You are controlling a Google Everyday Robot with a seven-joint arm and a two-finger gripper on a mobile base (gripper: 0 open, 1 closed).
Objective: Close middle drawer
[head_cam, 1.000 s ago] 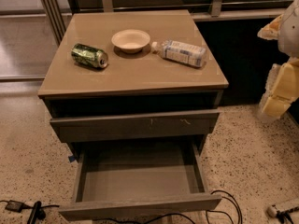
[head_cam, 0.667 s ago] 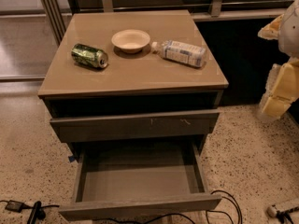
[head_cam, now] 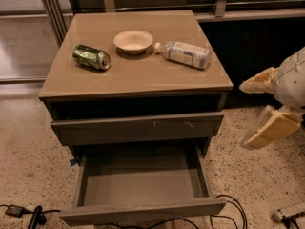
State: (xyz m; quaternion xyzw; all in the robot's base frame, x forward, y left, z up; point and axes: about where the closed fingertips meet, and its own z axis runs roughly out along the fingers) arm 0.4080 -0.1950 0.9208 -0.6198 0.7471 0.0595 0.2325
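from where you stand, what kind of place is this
Likely an office or lab: speckled floor, loose cables, a cabinet with its middle drawer pulled out. The claw hovers open at right.

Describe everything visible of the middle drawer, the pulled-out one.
The middle drawer is grey-brown, handle-less, with a plain flat front. It stands pulled far out below the scratched drawer front, level, its shallow rectangular grey interior empty. Black cables lie on the floor by its front. The gripper, open, hangs apart to its right.
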